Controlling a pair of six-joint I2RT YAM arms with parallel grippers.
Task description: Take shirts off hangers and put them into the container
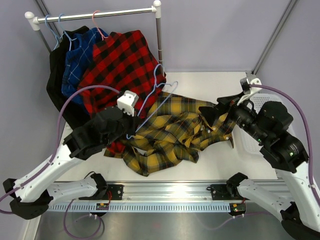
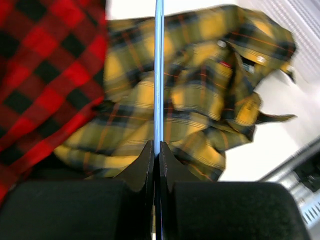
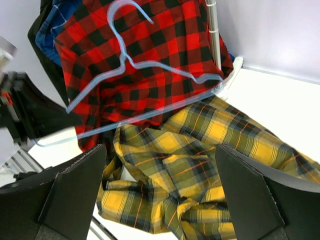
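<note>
**Desk:** Status of the left arm?

**Operator:** I see the left gripper (image 2: 157, 147) clamped on a straight run of the light blue hanger (image 2: 158, 75). The jaws are pressed together with only the wire between them. From above, that hanger (image 1: 145, 107) slants up from the gripper (image 1: 131, 125) towards the rack's upright post. Its hook is at the far end.

**Desk:** And the right arm?

**Operator:** The right gripper (image 3: 160, 150) is spread wide with nothing between its fingers. It hovers over the yellow shirt (image 3: 200, 145) without touching it.

**Desk:** Where is that shirt?

**Operator:** The yellow shirt (image 1: 175, 135) lies crumpled on the white table (image 1: 210, 82) between the 2 arms. Its collar end is nearest the right gripper (image 1: 220, 112). It is not in the basket (image 1: 248, 142), which sits at the right edge, partly hidden behind the right arm. I cannot tell whether any part of the hanger is caught in the cloth.

**Desk:** What about the rack?

**Operator:** I count 3 shirts hanging from the rail (image 1: 100, 15) at the far left: the black shirt (image 1: 57, 75), the blue shirt (image 1: 80, 60) and the red shirt (image 1: 117, 60). The red one hangs nearest the post, and its lower edge reaches down beside the yellow shirt.
</note>
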